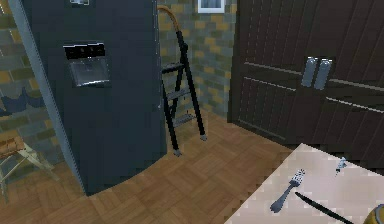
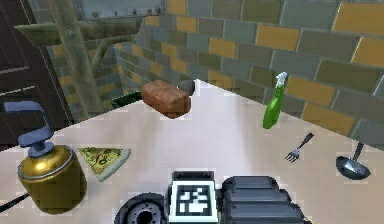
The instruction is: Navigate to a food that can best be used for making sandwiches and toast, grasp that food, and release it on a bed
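loaf could be shoved, not grasped

a low reach would likely push the brown oblong bread loaf point(image 2: 167, 98) into the small dark object point(image 2: 186, 87) just behind it. the loaf lay on the pale table point(image 2: 220, 140), well apart from the green glass bottle point(image 2: 275, 102), toward the arm side view's left of it. its long axis ran across the view, blunt end facing the bottle. whether the dark gripper point(image 2: 148, 208), nearer than the bottle, held anything could not be told.
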Controlling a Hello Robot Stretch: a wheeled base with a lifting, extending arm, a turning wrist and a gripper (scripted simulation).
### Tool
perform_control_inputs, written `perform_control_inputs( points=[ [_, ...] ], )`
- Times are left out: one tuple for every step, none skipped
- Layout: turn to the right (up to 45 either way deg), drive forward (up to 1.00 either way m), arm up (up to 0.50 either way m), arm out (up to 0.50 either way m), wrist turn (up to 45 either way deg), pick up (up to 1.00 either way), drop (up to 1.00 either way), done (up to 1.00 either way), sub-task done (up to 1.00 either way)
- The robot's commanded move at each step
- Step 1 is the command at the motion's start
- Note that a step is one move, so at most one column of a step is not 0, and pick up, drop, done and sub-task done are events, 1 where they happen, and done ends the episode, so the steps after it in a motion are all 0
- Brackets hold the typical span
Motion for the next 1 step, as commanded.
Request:
perform_control_inputs(
  points=[
    [0.0,0.0,0.0,0.48,0.0,0.0,0.0,0.0,0.0]
  ],
)
